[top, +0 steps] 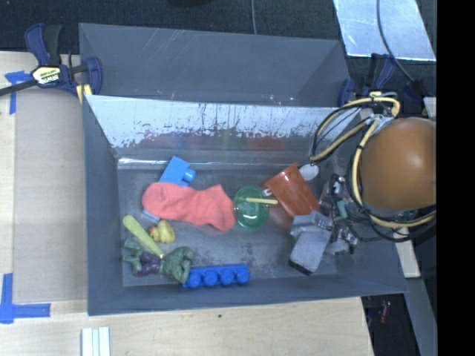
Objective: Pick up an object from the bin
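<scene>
Camera view: looked down on the bin [100, 221] from above.
Arm: came in from the right of the frame, its orange cover and cables at the right edge.
Gripper [308, 252]: sat low over the bin floor at the lower right, just below the cup.
Grip: open or closed could not be told.
Cup [293, 191]: orange-red, tipped on its side, right of centre; the nearest thing to the gripper.
Green round piece [251, 208]: touched the cup's left side, with a pale stick across it.
Cloth [189, 205]: pink, crumpled, at centre, just left of the green piece.
Blue block [177, 172]: above the cloth, upper left of the floor.
Studded bar [217, 277]: blue, along the lower wall.
Heap [152, 247]: small yellow, green and purple toys at the lower left.
</scene>
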Controlling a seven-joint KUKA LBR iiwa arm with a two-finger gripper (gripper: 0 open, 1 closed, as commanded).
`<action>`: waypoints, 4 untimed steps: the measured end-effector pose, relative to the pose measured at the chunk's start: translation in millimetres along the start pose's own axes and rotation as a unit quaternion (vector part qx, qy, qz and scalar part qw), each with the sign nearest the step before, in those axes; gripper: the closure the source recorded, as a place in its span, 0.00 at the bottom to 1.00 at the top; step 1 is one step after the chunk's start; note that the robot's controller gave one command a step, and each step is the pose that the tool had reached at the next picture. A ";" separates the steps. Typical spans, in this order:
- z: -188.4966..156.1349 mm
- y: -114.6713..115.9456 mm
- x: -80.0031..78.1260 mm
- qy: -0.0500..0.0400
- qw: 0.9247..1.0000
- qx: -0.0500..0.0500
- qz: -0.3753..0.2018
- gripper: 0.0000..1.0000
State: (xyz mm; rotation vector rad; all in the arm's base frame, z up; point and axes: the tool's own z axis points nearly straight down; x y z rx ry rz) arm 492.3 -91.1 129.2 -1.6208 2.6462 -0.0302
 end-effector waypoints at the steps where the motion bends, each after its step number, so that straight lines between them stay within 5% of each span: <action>1: -14.9 -0.8 -0.4 0.000 1.000 0.000 0.000 1.00; 4: -59.7 -1.2 -2.2 -0.001 1.000 -0.003 0.002 1.00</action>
